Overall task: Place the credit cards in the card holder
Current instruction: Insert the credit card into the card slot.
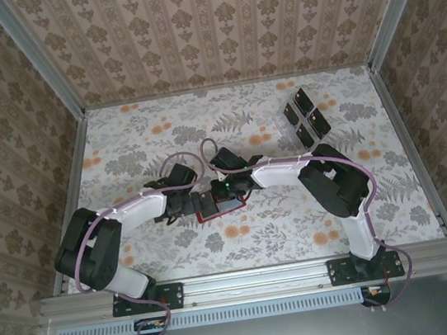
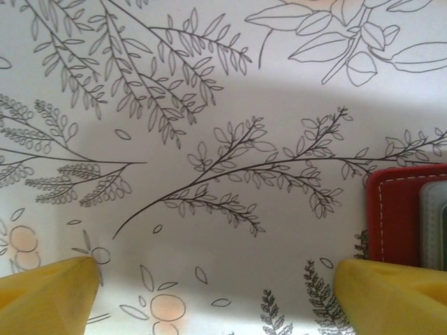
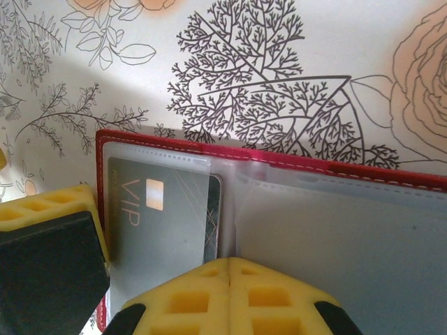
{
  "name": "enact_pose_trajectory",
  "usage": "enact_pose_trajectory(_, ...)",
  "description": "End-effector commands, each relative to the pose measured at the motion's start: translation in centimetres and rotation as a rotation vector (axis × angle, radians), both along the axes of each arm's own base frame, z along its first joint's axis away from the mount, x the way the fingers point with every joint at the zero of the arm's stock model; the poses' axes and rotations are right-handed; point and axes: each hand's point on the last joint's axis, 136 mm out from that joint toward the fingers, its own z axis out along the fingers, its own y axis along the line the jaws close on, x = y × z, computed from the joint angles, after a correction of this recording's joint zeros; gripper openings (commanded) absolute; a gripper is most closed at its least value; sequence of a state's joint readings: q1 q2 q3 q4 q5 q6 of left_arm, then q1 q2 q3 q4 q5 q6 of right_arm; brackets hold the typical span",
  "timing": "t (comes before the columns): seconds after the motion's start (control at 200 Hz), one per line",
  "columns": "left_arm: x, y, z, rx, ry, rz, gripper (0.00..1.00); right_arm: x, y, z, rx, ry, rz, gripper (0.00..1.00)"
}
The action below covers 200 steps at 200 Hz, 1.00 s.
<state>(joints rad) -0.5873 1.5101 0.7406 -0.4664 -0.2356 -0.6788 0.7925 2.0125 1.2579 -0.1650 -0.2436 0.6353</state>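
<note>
- L arm (image 1: 122,219): elbow folded back over near-left corner of table (image 1: 243,248), forearm running right toward centre, wrist low over the top.
- L gripper (image 2: 218,300): yellow fingers (image 2: 49,293) spread wide apart, nothing between them, just printed cloth. Its right-side finger overlaps the wallet's near corner in the L wrist view; can't tell if it touches.
- R arm (image 1: 290,166): elbow raised at right of centre, forearm reaching left, wrist meeting L wrist mid-table.
- R gripper (image 3: 230,272): fingers pressed together, nothing clamped. Tips sit over the wallet, at the right edge of the card in it, by the fold.
- Wallet (image 3: 335,174): red, open, flat on table mid-centre, under both wrists, clear pockets facing up.
- One card (image 3: 164,223): dark grey, marked "VIP", inside left clear pocket.
- Other cards (image 1: 304,100): four dark ones grouped at far right of table, well apart from wallet.
</note>
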Motion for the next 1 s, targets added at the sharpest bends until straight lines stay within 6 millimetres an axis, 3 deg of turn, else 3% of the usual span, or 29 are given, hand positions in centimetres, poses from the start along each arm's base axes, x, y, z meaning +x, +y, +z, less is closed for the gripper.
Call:
enact_pose_trajectory(0.0, 0.5, 0.5, 1.3, 0.0, -0.034, 0.001, 1.0, -1.1, 0.4, 0.9, 0.015, 0.014, 0.015, 0.09)
enact_pose_trajectory(0.09, 0.6, 0.8, 2.3, -0.011, -0.055, 0.01, 1.0, -0.8, -0.7, 1.6, 0.007, -0.013, -0.014, 0.27)
enact_pose_trajectory(0.22, 0.7, 1.3, 3.0, -0.02, -0.066, 0.021, 1.0, -0.7, -2.5, 1.4, 0.007, -0.018, -0.06, 0.32)
enact_pose_trajectory(0.5, 0.6, 1.3, 2.6, -0.02, -0.051, 0.017, 1.0, -1.9, -4.9, -0.3, -0.018, 0.024, -0.112, 0.24)
enact_pose_trajectory(0.685, 0.5, 1.3, 2.1, -0.013, -0.038, 0.006, 1.0, -2.1, -5.2, 1.1, -0.011, 0.004, -0.133, 0.17)
enact_pose_trajectory(0.84, 0.4, 1.1, 1.6, -0.021, -0.027, -0.003, 1.0, -2.1, -4.2, 3.1, 0.015, -0.032, -0.115, 0.16)
enact_pose_trajectory(0.995, 0.4, 0.9, 1.1, -0.029, -0.015, -0.008, 1.0, -2.1, -3.1, 3.4, 0.022, -0.034, -0.093, 0.13)
